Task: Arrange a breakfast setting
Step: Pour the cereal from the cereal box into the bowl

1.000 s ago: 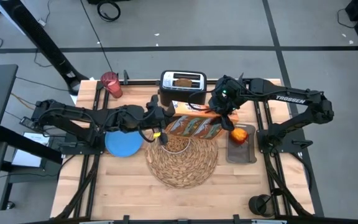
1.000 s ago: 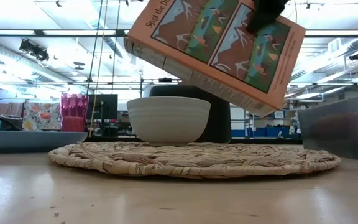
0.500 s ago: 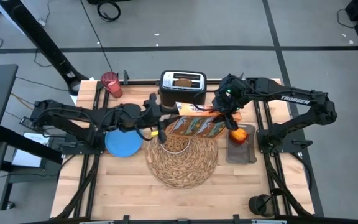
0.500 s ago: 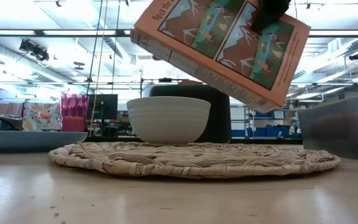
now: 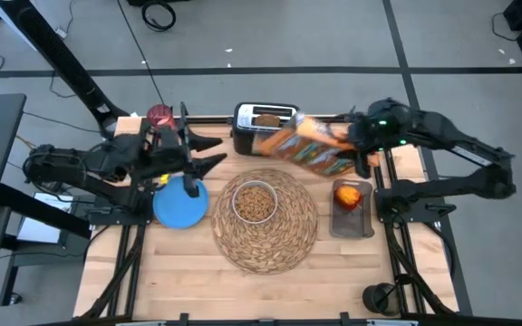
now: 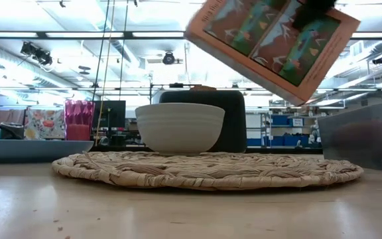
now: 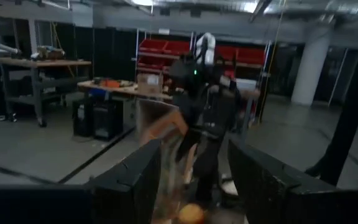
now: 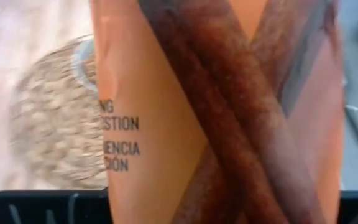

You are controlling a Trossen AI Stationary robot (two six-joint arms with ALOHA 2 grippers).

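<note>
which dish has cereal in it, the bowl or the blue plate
The white bowl on the woven placemat; it holds brown cereal, while the blue plate beside it is bare.

Left gripper: two dark fingers rise from the near edge with a clear gap between them, nothing in it. Through the gap, low down, a round orange-red apple, partly cut off. Beyond, the other dark arm holds up a blurred orange-and-white cardboard box, tilted. Far background: workshop hall, red shelving, a cluttered wooden workbench to one side, a pale round concrete pillar to the other.
</note>
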